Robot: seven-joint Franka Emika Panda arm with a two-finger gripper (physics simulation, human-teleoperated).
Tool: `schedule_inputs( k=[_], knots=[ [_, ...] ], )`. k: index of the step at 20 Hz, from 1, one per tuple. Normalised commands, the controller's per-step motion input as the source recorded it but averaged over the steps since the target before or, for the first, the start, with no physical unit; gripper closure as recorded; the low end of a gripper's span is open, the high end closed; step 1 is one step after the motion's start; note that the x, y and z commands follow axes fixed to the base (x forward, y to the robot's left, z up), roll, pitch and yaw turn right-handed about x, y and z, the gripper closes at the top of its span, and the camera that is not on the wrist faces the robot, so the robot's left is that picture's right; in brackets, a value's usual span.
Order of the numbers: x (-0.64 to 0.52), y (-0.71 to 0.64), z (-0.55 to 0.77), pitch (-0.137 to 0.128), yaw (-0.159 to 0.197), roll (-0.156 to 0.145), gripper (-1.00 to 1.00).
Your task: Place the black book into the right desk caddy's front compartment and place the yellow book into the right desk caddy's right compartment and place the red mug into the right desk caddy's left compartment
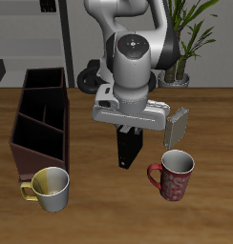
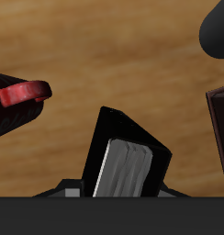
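under gripper (image 1: 129, 127) black book (image 1: 130, 150) upright; fingertips hidden by book.

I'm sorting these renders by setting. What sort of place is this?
Probably a simulated study or home office: a wooden table, a desk caddy, books such as the black book, and a potted plant behind.

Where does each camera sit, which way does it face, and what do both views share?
Exterior view: in front of and above the table, facing the arm; shows arm, gripper, black book, caddy, red mug, yellow mug, yellow book.
Wrist view: on the gripper, looking down at the table; the gripper body's dark edge and parts of both fingers show.
Shared: black book, red mug.
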Motion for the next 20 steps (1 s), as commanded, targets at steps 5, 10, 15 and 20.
schedule_inputs(
  k=[5, 10, 15, 20],
  knots=[
    [-0.34, -0.30, 0.47, -0.036, 0.159, -0.009, 1.00],
    [-0.45, -0.44, 0.35, 0.003, 0.115, -0.034, 1.00],
    [-0.56, -0.53, 0.30, -0.002, 0.155, -0.051, 1.00],
    [-0.44, -0.25, 0.20, -0.004, 0.109, -0.022, 1.00]
  ],
)
